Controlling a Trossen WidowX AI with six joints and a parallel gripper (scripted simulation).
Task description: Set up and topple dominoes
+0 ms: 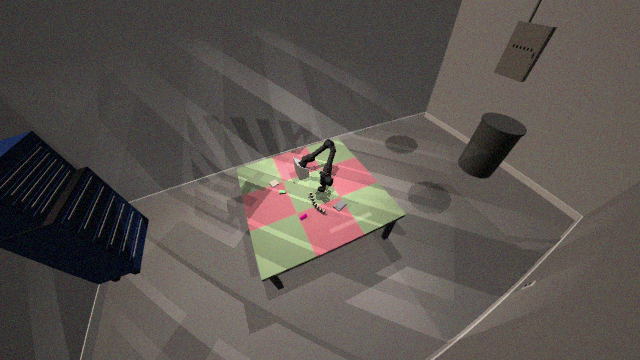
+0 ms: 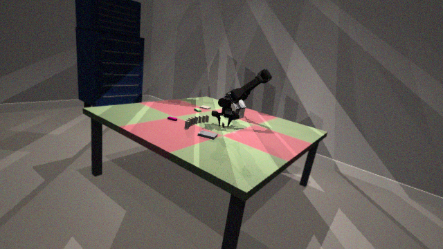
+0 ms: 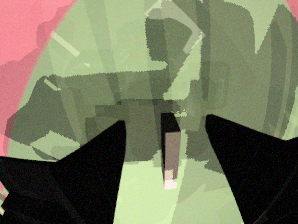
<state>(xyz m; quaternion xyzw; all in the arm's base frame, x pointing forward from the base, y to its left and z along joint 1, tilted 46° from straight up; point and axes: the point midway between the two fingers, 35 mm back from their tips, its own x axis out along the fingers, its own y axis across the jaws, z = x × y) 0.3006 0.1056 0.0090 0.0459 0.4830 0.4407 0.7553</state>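
A loose pale domino (image 2: pixel 223 124) (image 3: pixel 172 156) is on the table between my fingers; it looks lower than the row dominoes, as if lying on its long edge. My gripper (image 1: pixel 322 190) (image 2: pixel 224 126) (image 3: pixel 166 123) is partly open and low over the table, one finger on each side of the domino. The wrist view shows a gap on both sides of it. A curved row of several standing dominoes (image 1: pixel 316 204) (image 2: pixel 187 124) is beside the gripper, apart from it. The row is out of the wrist view. The top view does not clearly show the loose domino.
A grey flat box (image 1: pixel 340 205) (image 2: pixel 208 135) lies near the row. A magenta block (image 1: pixel 303 216) (image 2: pixel 172 118) lies on the row's other side. A green block (image 1: pixel 282 192) (image 2: pixel 197 110) and a pale flat block (image 1: pixel 274 183) (image 2: pixel 205 107) lie farther off. A whitish upright object (image 1: pixel 301 170) stands by the arm's base.
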